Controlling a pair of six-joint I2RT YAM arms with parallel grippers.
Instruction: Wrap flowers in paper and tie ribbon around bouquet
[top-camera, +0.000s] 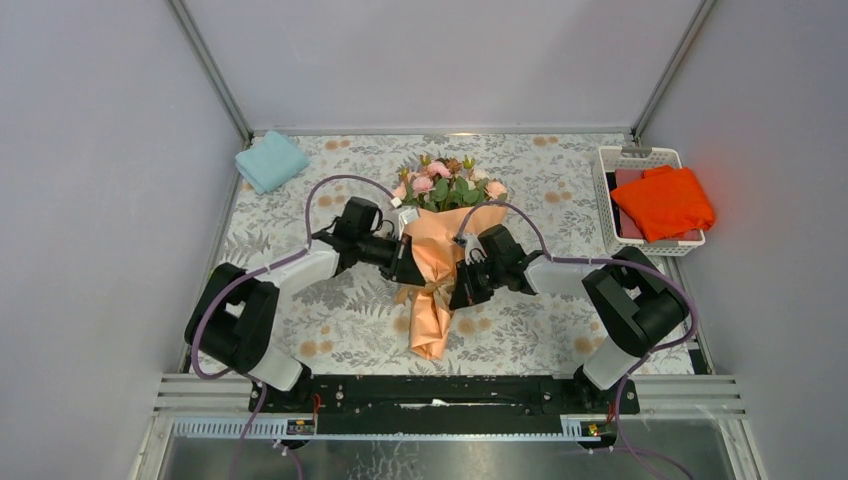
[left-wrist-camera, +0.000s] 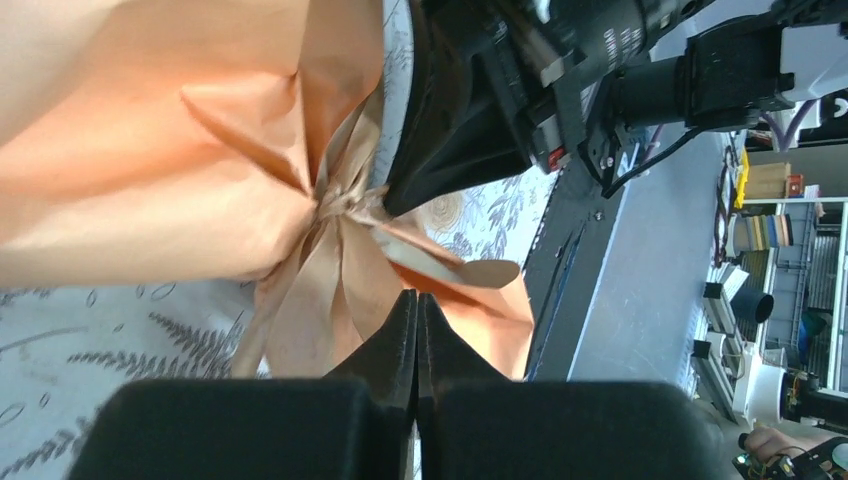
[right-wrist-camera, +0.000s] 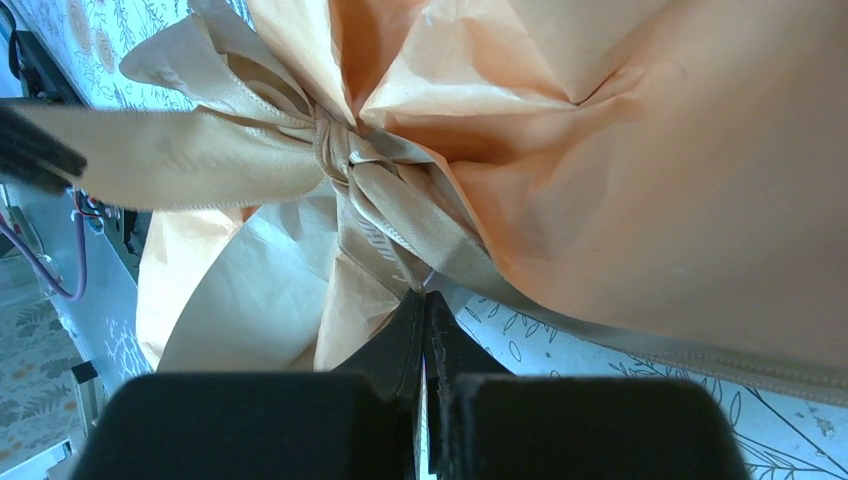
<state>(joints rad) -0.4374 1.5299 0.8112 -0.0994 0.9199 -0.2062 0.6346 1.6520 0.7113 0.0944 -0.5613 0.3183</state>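
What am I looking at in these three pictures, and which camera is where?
Two robot arms, left and right, are bolted at the near edge of a patterned table. The wide picture looks down from above and behind them. The two close-ups come from a camera on each wrist, so the black wedge at the bottom is that arm's own fingers. Between the arms lies the bouquet: pink flowers in peach paper, tied with a tan ribbon bow. The left gripper and right gripper are both shut, tips at the bow; whether either pinches ribbon, I cannot tell. Aside sit a blue cloth and a white basket holding an orange cloth.
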